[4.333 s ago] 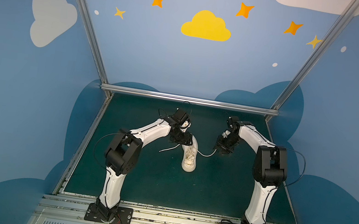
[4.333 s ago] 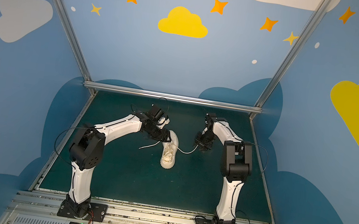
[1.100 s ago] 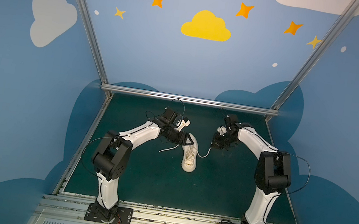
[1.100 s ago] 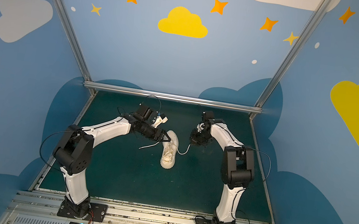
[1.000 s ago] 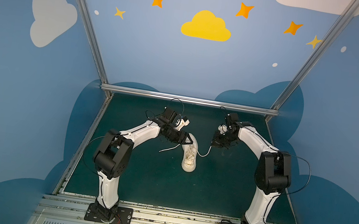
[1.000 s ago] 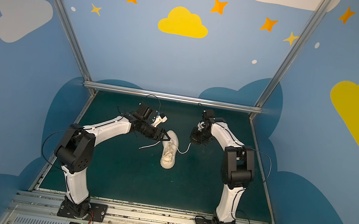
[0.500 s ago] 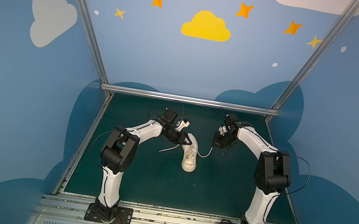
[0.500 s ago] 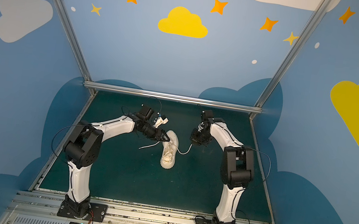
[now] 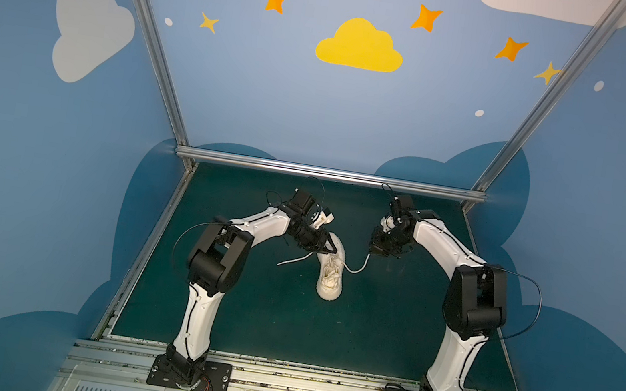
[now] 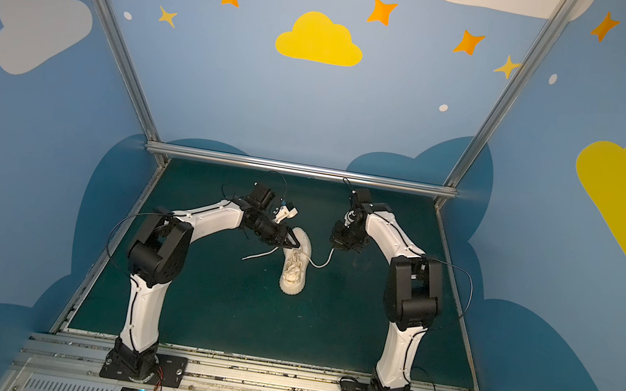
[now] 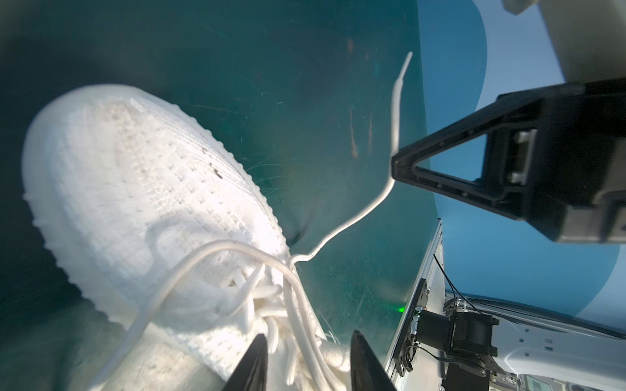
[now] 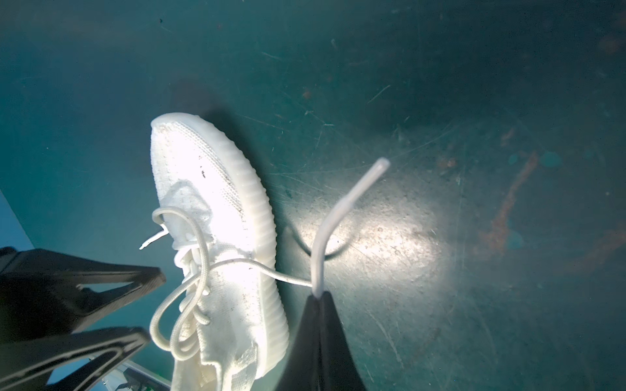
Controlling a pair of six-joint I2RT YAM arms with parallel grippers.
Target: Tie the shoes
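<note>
**Desk:** What did the right gripper have?

**Me:** From my console I saw the right gripper (image 12: pixel 318 296) pinched fully closed on a lace (image 12: pixel 333 216), a little way back from its tip. The stiff tip stuck out past the closed fingers. The rest of that lace ran in a slack curve back to the shoe (image 12: pixel 210 189). In both top views the right gripper (image 9: pixel 372 251) hung off the shoe's side near the toe, clear of the sole.

**Desk:** And the left?

**Me:** The left gripper (image 11: pixel 308 335) stood part open over the shoe's tongue, coming in from the shoe's left side. Its fingers (image 12: pixel 118 276) were plainly apart, and several strands of lacing ran between the tips. I couldn't tell whether either finger touched them, but nothing was clamped.

**Desk:** How did the shoe look?

**Me:** It had an off-white knit upper, a chunky ribbed sole and a few dark specks on one side. It stood sole-down on the green mat (image 9: pixel 243 312), with mat showing all round it and its toe pointing away from both arms' bases. It was untied. A loose loop (image 12: pixel 153 325) reached out past the shoe's edge, just beside the left fingertips. The other end (image 9: pixel 293 261) trailed on the mat off that same side of the shoe.
</note>
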